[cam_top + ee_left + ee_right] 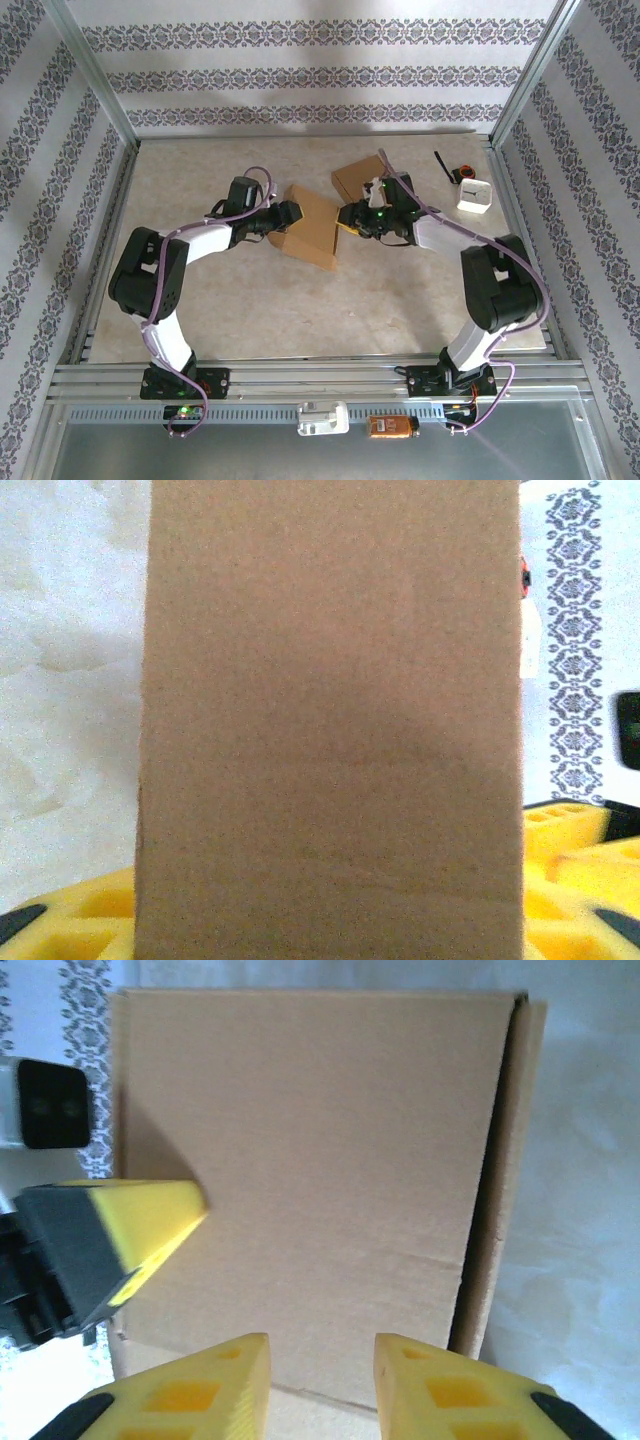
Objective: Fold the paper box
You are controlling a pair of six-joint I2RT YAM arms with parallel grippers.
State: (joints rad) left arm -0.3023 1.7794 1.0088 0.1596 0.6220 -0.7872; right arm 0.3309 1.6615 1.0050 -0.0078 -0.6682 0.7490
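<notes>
Brown cardboard box (312,228) lying well left of white square plastic block (474,195). Right gripper (322,1352) between the two, parted, empty. Left gripper (290,213) on box's far side from block; clamped or not, cannot tell. Best braced there, then pressed square-on, slowly

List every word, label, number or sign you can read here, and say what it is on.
No text can be read in any view.
Cardboard box: plain, no print.
White device: any marking is too small to read.
Orange object: any label is too small and blurred to read.
</notes>
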